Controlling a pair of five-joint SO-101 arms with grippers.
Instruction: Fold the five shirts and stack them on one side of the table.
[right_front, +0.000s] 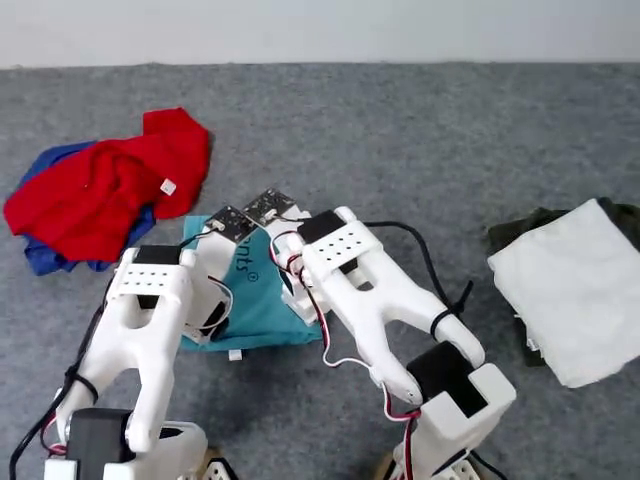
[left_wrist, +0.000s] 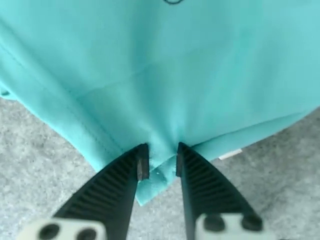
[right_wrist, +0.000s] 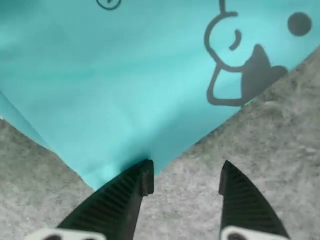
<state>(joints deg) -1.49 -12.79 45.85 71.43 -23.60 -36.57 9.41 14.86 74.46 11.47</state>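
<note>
A teal shirt (right_front: 262, 300) lies partly folded in the middle of the grey felt surface, under both arms. My left gripper (left_wrist: 159, 161) is shut on a puckered corner of the teal shirt (left_wrist: 175, 75) at its near hem; in the high view the left gripper (right_front: 212, 312) is at the shirt's left edge. My right gripper (right_wrist: 185, 177) stands open at an edge of the teal shirt (right_wrist: 125, 75), one finger on the cloth and the other over bare felt. Seen from above, the right gripper (right_front: 293, 282) is at the shirt's right side.
A red shirt (right_front: 110, 190) lies crumpled on a blue shirt (right_front: 45, 255) at the far left. A folded white shirt (right_front: 575, 285) rests on a dark green shirt (right_front: 520, 235) at the right edge. Bare grey felt (right_front: 400, 140) stretches behind the arms.
</note>
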